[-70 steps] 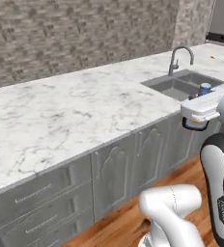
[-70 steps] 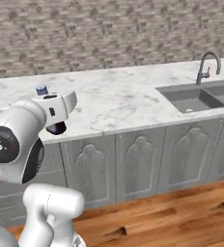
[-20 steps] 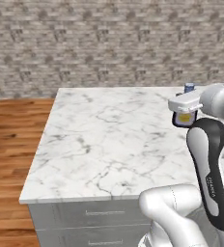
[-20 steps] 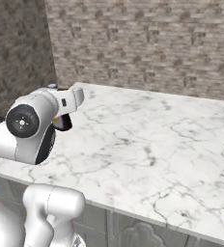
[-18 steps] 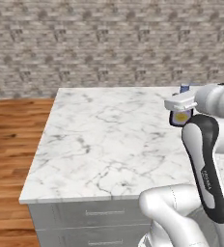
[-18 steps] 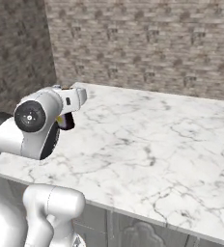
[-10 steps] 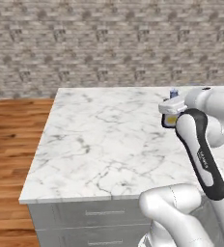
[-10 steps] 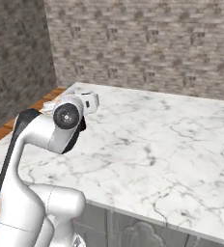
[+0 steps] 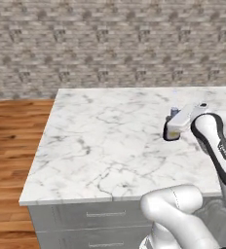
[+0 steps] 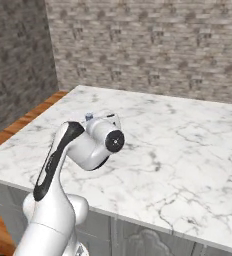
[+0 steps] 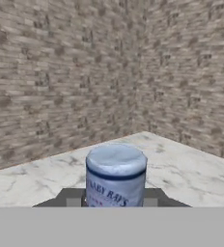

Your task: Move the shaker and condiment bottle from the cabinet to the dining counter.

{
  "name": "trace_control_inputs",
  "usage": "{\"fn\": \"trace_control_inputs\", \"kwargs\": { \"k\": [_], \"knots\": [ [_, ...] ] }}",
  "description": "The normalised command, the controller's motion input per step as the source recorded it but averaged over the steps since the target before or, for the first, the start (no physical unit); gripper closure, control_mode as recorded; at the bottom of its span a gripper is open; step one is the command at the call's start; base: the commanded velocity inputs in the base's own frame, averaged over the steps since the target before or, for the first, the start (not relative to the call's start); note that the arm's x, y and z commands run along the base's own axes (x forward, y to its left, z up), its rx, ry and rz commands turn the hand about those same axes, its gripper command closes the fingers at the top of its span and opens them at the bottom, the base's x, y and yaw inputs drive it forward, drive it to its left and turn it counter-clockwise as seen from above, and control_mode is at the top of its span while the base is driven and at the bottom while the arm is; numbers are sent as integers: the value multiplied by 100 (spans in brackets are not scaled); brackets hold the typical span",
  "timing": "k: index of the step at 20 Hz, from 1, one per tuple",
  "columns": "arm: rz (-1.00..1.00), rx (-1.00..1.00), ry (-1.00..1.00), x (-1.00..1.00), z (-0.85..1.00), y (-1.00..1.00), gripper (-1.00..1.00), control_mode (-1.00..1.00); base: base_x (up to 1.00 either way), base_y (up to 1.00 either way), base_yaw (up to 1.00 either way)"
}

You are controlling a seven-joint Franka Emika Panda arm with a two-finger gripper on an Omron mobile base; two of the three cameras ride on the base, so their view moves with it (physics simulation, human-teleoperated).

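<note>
My gripper (image 9: 170, 130) is shut on the condiment bottle (image 11: 116, 176), which stands upright between the dark fingers (image 11: 68, 198) in the hand view, with a pale blue cap and a printed label. In the left base view the bottle's blue cap (image 9: 174, 112) pokes up above the hand, held a little above the right part of the dining counter (image 9: 100, 146), a white marble slab with grey veins. From the right base view the cap (image 10: 89, 116) shows just behind the wrist, over the counter (image 10: 188, 150) near its left edge. The shaker and the cabinet are out of view.
A grey brick wall (image 9: 110, 44) runs along the far side of the counter and turns a corner at the left (image 10: 18, 60). Wooden floor (image 9: 12, 146) lies beyond the counter's left end. Grey drawer fronts (image 9: 85, 223) sit under the near edge.
Over the last second the hand has moved slightly lower with the bottle, still over the marble. Several seconds ago the base faced a counter with a sink; the whole scene has changed.
</note>
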Motion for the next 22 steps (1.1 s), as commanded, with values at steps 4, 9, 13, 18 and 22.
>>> {"fn": "trace_control_inputs", "kwargs": {
  "k": [4,9,13,18,22],
  "knots": [
    [17,0,1,38,-52,0,100,-100,0,0,0],
    [12,-5,0,52,-62,0,100,-100,0,0,0],
    [8,-8,0,51,-59,0,100,-100,0,0,0],
    [6,-7,0,47,-49,0,100,-100,0,0,0],
    [3,-1,0,26,-26,0,100,-100,0,0,0]
  ]
}}
